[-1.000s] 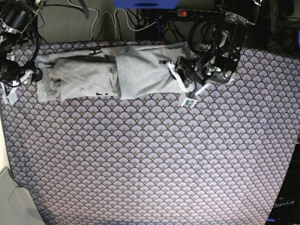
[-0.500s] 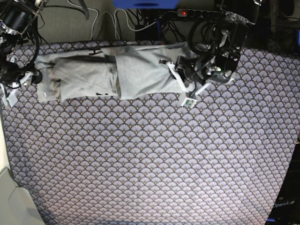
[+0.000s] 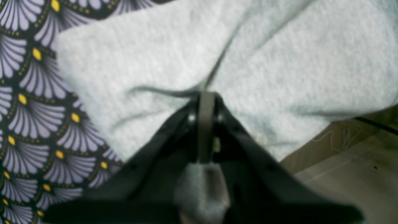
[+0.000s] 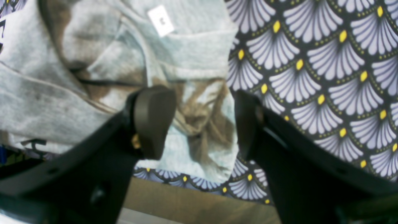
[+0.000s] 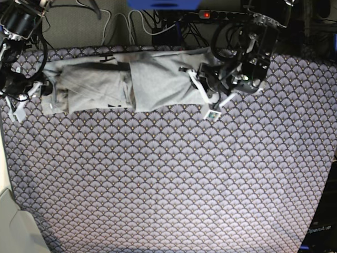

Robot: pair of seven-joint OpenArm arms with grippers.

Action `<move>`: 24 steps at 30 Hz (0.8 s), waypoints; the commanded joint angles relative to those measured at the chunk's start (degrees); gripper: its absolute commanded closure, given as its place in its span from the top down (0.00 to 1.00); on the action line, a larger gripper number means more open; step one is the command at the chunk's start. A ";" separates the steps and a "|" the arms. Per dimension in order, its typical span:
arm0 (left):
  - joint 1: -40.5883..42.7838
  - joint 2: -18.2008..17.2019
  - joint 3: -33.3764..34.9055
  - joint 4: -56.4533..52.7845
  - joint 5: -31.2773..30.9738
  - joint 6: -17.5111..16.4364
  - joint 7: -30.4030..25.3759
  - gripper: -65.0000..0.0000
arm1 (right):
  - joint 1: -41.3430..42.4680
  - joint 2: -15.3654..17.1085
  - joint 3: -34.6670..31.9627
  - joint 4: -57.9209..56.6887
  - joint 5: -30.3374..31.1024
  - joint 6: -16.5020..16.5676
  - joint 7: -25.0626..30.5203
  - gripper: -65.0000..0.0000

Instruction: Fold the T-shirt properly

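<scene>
The light grey T-shirt [image 5: 126, 79] lies as a long folded strip along the far edge of the fan-patterned tablecloth [image 5: 168, 174]. At the strip's right end my left gripper [image 5: 200, 89] is shut; the left wrist view shows its jaws [image 3: 203, 99] pinching a ridge of the T-shirt [image 3: 279, 62]. By the strip's left end is my right gripper [image 5: 43, 90]. In the right wrist view it [image 4: 199, 124] stands open, its two fingers [image 4: 152, 121] straddling a crumpled corner of the T-shirt [image 4: 192, 65] near a small white label [image 4: 160, 20].
A power strip with a red light [image 5: 205, 14], cables [image 5: 121, 26] and a blue object [image 5: 163, 4] sit behind the table's far edge. Floor [image 3: 351, 161] shows just past that edge. The tablecloth [image 4: 326, 62] extends beside the shirt.
My right gripper has shifted right, closer onto the shirt's left end, still open. The left gripper and the shirt's right end have not moved.
</scene>
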 commanded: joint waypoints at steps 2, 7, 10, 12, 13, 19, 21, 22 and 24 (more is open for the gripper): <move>-0.29 -0.35 -0.05 0.92 -0.27 0.21 0.42 0.00 | 0.69 1.48 0.32 0.70 0.66 0.34 1.93 0.56; -0.29 -0.43 -0.05 0.92 -0.27 0.21 0.42 0.00 | 0.60 2.18 0.32 0.61 0.66 0.34 2.11 0.56; -0.29 -0.43 -0.05 0.92 -0.27 0.21 0.42 0.00 | 0.60 2.27 0.32 0.61 0.57 0.34 2.20 0.56; -0.29 -0.43 -0.05 0.92 -0.27 0.21 0.42 0.00 | 0.60 2.54 0.32 0.61 0.57 0.34 2.20 0.56; -0.29 -0.43 -0.05 0.92 -0.27 0.21 0.42 0.00 | 0.60 2.54 0.32 0.61 0.57 0.34 2.20 0.56; -0.20 -0.43 -0.05 1.01 -0.27 0.21 0.42 0.00 | 0.60 2.54 0.32 -1.85 0.57 0.34 2.55 0.56; -0.20 -0.43 -0.05 1.01 -0.27 0.21 0.42 0.00 | 1.31 3.06 0.32 -3.96 0.57 0.34 2.55 0.56; -0.12 -0.43 -0.05 1.01 -0.27 0.21 0.42 0.00 | 1.57 3.24 0.32 -4.75 0.57 0.34 2.55 0.56; 0.06 -0.43 -0.05 1.01 -0.27 0.21 0.42 0.00 | 1.83 3.24 0.32 -5.63 0.57 0.34 2.55 0.56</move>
